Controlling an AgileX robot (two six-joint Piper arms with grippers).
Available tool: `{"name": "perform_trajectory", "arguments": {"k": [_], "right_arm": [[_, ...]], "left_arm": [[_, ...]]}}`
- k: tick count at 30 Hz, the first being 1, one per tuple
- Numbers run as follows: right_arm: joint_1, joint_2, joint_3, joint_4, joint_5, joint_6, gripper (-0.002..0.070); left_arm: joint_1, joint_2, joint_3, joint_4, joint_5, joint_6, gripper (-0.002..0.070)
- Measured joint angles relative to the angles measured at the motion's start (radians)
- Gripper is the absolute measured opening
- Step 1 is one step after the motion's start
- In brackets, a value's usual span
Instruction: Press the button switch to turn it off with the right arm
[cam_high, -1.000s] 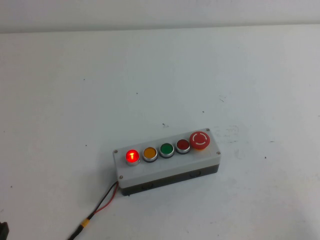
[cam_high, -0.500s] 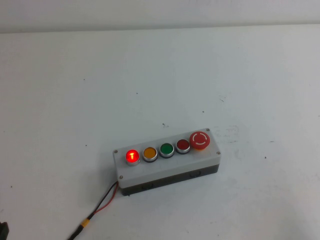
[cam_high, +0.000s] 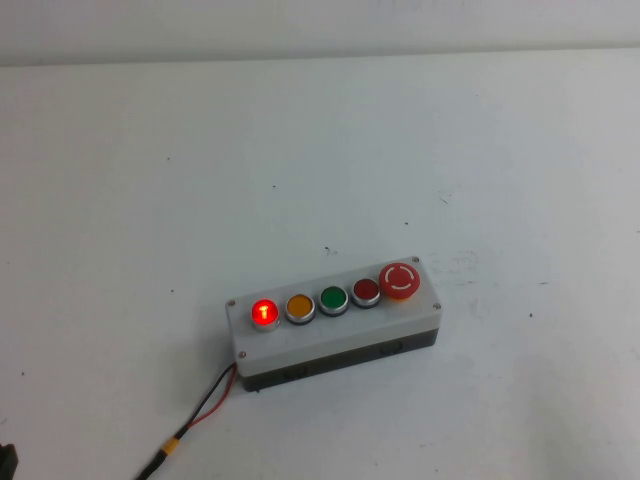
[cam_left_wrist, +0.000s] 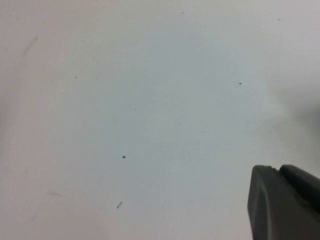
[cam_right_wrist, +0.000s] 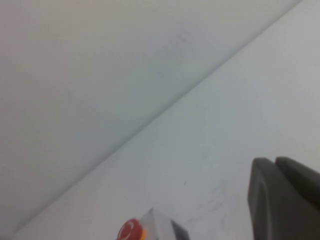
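The grey five-button box (cam_high: 335, 335) lies on the white table in the high view. The button switch (cam_high: 264, 312) is the leftmost button, small, round and bright red with a silver ring, and it glows. Neither arm shows in the high view. In the right wrist view my right gripper (cam_right_wrist: 274, 161) is shut and empty, well away from the box; only the box's corner (cam_right_wrist: 161, 224) with the big red mushroom button (cam_right_wrist: 129, 231) shows there. In the left wrist view my left gripper (cam_left_wrist: 277, 169) is shut and empty over bare table.
On the box, rightward from the switch, are an orange button (cam_high: 300, 307), a green button (cam_high: 333, 299), a darker red button (cam_high: 366, 291) and the mushroom stop button (cam_high: 401, 280). Red and black wires (cam_high: 205, 408) run from the box's left end toward the front edge.
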Motion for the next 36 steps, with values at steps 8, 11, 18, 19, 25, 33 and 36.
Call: {"name": "perform_trajectory", "arguments": {"k": [8,11,18,19,25,33,36], "right_arm": [[0.000,0.216,-0.261,-0.070,0.396,0.000,-0.0016],[0.000,0.415,-0.415,-0.181,0.582,0.000,-0.0016],[0.005,0.820,-0.742,-0.456,0.853,0.000,-0.0015],[0.018,0.869,-0.785,-0.487,0.868,0.000,-0.0015],[0.222,1.104,-0.986,-0.629,0.888,0.064,-0.0015],[0.607,1.438,-1.243,-0.793,0.875,0.185,-0.0015],[0.702,1.571,-1.375,-0.824,0.875,0.194,-0.0015]], "left_arm": [[0.000,0.000,0.000,0.000,0.000,0.000,-0.0002],[0.000,0.000,0.000,0.000,0.000,0.000,-0.0002],[0.000,0.000,0.000,0.000,0.000,0.000,-0.0002],[0.000,0.000,0.000,0.000,0.000,0.000,-0.0002],[0.000,0.000,0.000,0.000,0.000,0.000,-0.0002],[0.000,0.000,0.000,0.000,0.000,0.000,-0.0002],[0.000,0.000,0.000,0.000,0.000,0.000,-0.0002]]}}
